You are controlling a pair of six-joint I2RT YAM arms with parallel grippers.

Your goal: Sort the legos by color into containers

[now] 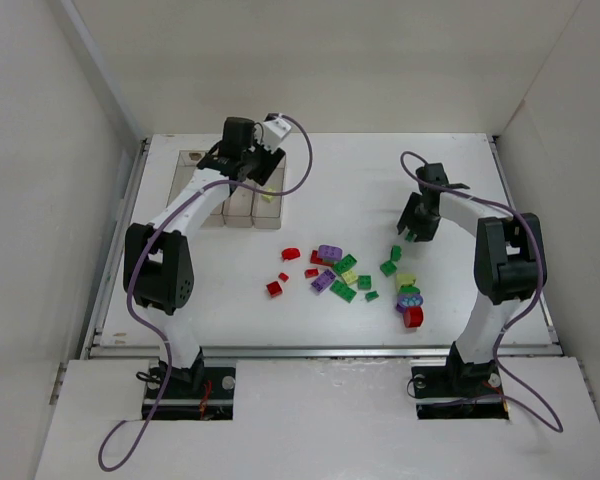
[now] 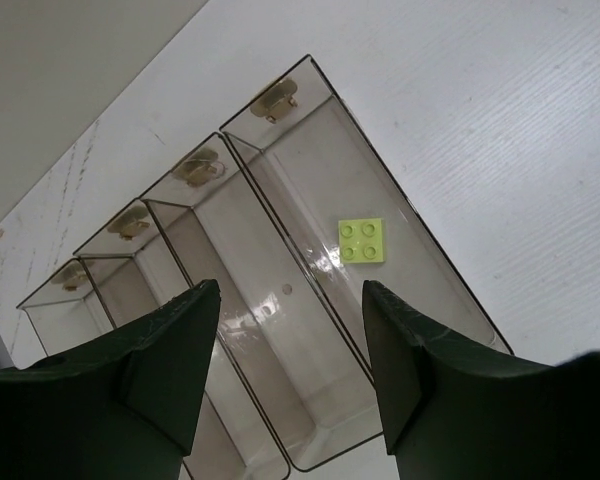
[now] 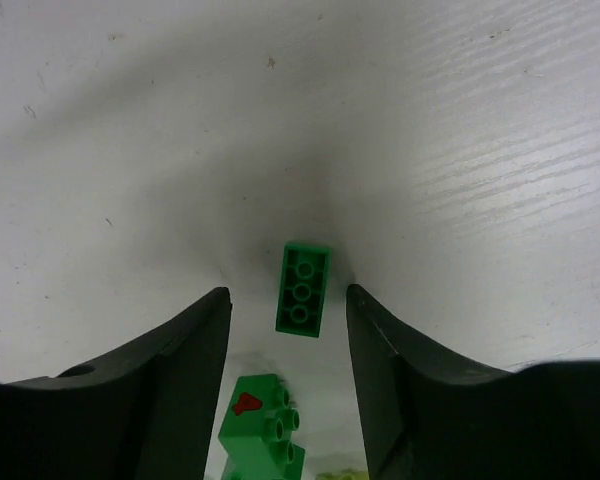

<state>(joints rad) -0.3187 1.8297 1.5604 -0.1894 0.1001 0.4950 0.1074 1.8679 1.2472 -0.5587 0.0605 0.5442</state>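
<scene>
We begin with the row of four narrow clear plastic bins [image 2: 280, 330], joined side by side on the white worktop [image 1: 380, 170]. In the end bin of that row, on the side facing the scattered pieces, lies a single pale yellow-green square brick [image 2: 362, 240] with four studs. It rests flat on the bin floor, about midway along its length and close to the wall shared with the next bin. It is the only brick we can make out in the row (the near ends of the bins are hidden behind the fingers in the wrist view). Each bin carries a small tan round fitting [image 2: 273, 99] at its far end.

The left pincer [image 2: 292, 350] hangs over the row with its jaws moderately apart, holding nothing and touching nothing. Through the gap we see the end bin and its neighbour.

The loose bricks [image 1: 345, 272], in red, green, purple and pale yellow, lie scattered on the worktop to the right of the row and nearer the arm bases than it. At the side of that scatter farthest from the row, the right pincer [image 3: 288, 295] sits low over the worktop, jaws partway open around a green three-stud brick [image 3: 303, 290]. That brick lies flat between the fingertips with a strip of bare worktop on either side, so we see no contact. A second green brick [image 3: 263, 425], bearing a small red mark, lies on the worktop outside the jaws, nearer the arm bases; whether it touches a finger we cannot tell.
</scene>
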